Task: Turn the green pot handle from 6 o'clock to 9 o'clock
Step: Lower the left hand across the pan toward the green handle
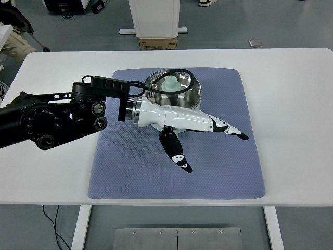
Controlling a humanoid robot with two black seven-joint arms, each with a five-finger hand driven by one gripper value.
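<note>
Reaching in from the picture's left edge, the left hand (200, 136) hangs over the near side of the pot (174, 88), its fingers (231, 129) spread apart and holding nothing, the thumb angled toward the near edge. The steel pot, with a pale green lid knob (170, 83), sits toward the far side of a blue mat (218, 172) on the white counter (291, 104). Its handle cannot be made out beneath the hand.

Left hand (208, 136) with fingers spread over blue mat (229, 172), steel pot (191, 92) behind it, white table (291, 104)
</note>
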